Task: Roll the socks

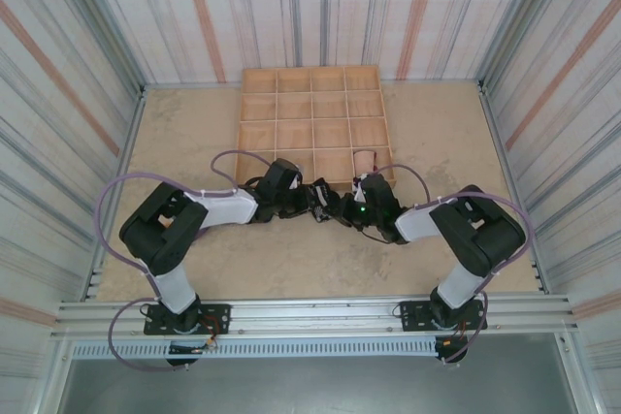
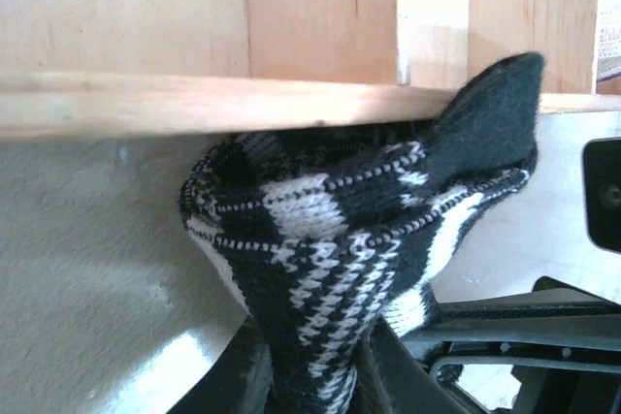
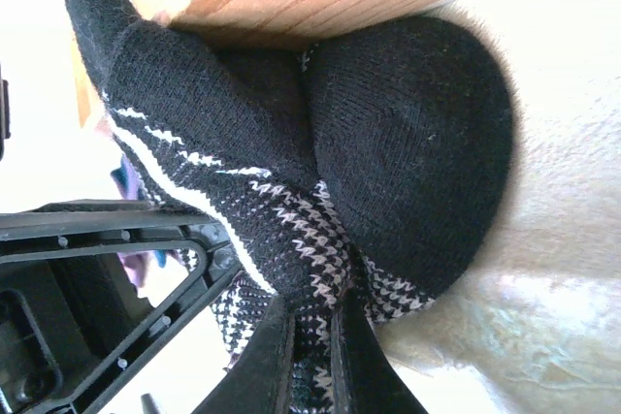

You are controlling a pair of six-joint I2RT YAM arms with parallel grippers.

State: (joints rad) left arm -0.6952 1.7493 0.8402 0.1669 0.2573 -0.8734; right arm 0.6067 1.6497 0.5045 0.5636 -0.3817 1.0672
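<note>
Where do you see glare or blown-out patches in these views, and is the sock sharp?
Left wrist: sock sharp, tray wood washed pale, glare on the table lower left. Right wrist: sock sharp, upper-left background blown to white. Top external: evenly lit, no glare.

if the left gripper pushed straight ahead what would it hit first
Past the sock it grips, the left gripper would likely meet the wooden tray wall first; how near is unclear.

The sock (image 2: pixel 330 239) in the left tool (image 2: pixel 310 390), itself smooth black plastic, is soft matt knitted cloth with a fuzzy nap; the tray (image 2: pixel 194 99) just beyond is bare smooth wood, the worktop (image 2: pixel 87 269) beneath smooth and slightly shiny.
</note>
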